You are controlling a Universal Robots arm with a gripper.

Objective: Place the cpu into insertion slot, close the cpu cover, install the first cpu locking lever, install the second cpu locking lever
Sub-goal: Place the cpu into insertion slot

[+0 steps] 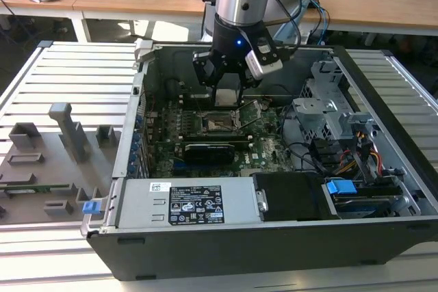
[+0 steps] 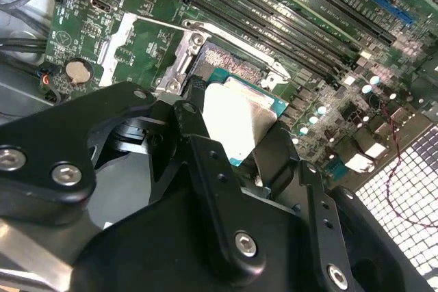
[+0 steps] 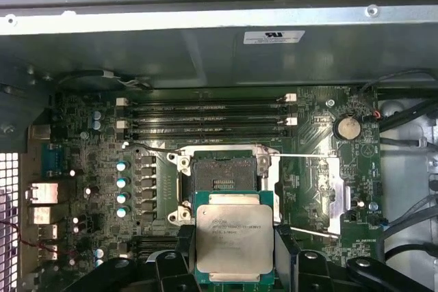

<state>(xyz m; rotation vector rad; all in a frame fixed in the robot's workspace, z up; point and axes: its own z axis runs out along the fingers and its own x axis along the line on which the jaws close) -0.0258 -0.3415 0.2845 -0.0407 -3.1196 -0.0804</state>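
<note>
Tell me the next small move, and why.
Probably shift the flat square silver-grey cpu, gripped between the black fingers, over the dark square insertion slot: in the first wrist view the chip appears offset from it, and the silver cover frame is swung aside.

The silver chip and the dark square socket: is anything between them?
Nothing; in the first wrist view the cpu hangs right beside the open insertion slot.

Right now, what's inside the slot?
The slot shows bare dark contacts in its far part, with no chip seated there. The cpu, gripped by the gripper, hangs over its near part and hides what lies beneath.
</note>
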